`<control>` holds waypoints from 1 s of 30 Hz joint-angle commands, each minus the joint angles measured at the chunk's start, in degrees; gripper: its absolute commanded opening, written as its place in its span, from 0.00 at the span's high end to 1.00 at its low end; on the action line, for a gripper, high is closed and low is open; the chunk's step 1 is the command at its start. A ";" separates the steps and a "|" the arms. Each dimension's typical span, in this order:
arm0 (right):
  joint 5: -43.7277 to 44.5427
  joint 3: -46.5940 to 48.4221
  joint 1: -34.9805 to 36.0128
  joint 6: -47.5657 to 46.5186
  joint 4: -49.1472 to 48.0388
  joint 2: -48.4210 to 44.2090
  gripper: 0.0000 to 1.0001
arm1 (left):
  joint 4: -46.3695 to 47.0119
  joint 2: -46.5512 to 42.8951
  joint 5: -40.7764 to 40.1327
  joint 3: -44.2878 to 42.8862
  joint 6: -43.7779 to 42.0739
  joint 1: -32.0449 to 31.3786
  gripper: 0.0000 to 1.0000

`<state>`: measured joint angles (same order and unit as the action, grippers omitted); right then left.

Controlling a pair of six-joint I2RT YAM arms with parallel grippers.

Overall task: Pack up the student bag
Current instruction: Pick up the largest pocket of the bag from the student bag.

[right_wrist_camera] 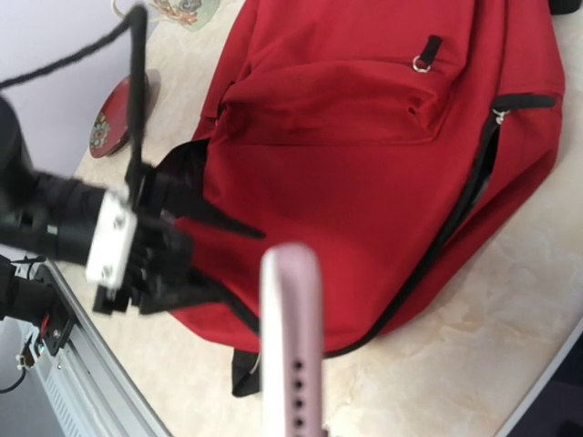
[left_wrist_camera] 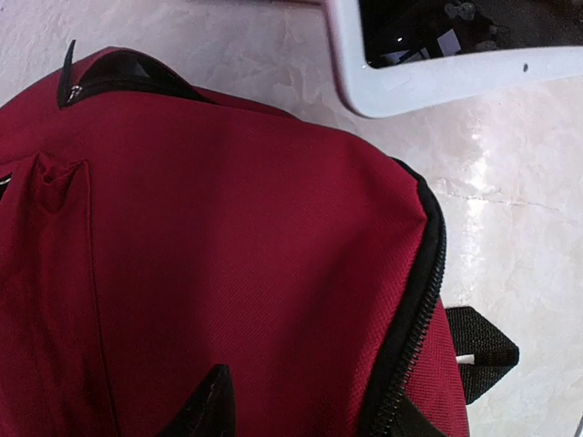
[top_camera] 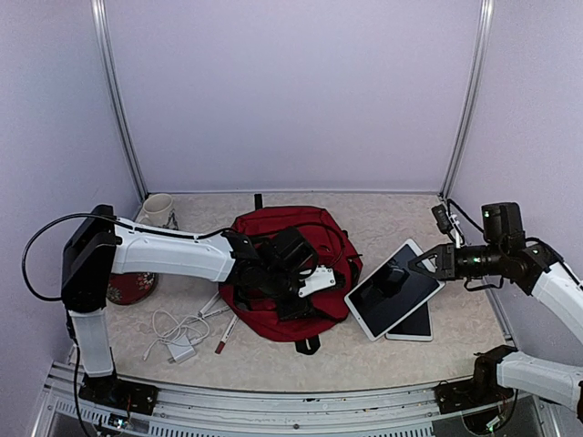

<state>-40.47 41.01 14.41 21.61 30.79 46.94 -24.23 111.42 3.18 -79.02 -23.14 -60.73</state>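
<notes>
The dark-red student bag (top_camera: 293,238) lies flat in the middle of the table, its black zipper (left_wrist_camera: 421,300) running down its right side. My left gripper (top_camera: 308,284) reaches over the bag's near right part. Its fingertips (left_wrist_camera: 208,410) are half closed on the red fabric beside the zipper. To the right of the bag, my right gripper (top_camera: 426,265) is shut on the far corner of a white tablet (top_camera: 392,289) and holds it tilted. In the right wrist view the tablet (right_wrist_camera: 291,337) shows edge-on, pink and white, in front of the bag (right_wrist_camera: 364,155).
A second tablet (top_camera: 414,326) lies under the held one. A patterned mug (top_camera: 158,210) stands at the back left, with a red round object (top_camera: 133,288) nearer. A white cable and charger (top_camera: 178,339) and pens (top_camera: 224,331) lie left of the bag.
</notes>
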 commanded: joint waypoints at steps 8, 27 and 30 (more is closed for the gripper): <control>-2.71 -0.23 -0.70 4.29 -2.73 -4.85 1.00 | 4.57 -3.04 -1.81 -0.14 5.44 1.93 1.00; 25.40 -20.98 18.00 47.80 -55.81 4.48 1.00 | 19.33 -23.70 -11.23 3.43 18.75 0.62 1.00; 38.94 -17.83 22.69 49.68 -62.37 16.08 1.00 | 20.66 -24.13 -8.29 3.32 18.62 0.74 1.00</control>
<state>-21.67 20.21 32.80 63.59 -13.89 53.04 -7.75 88.40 -8.58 -76.14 -5.52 -59.53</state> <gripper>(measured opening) 0.065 0.015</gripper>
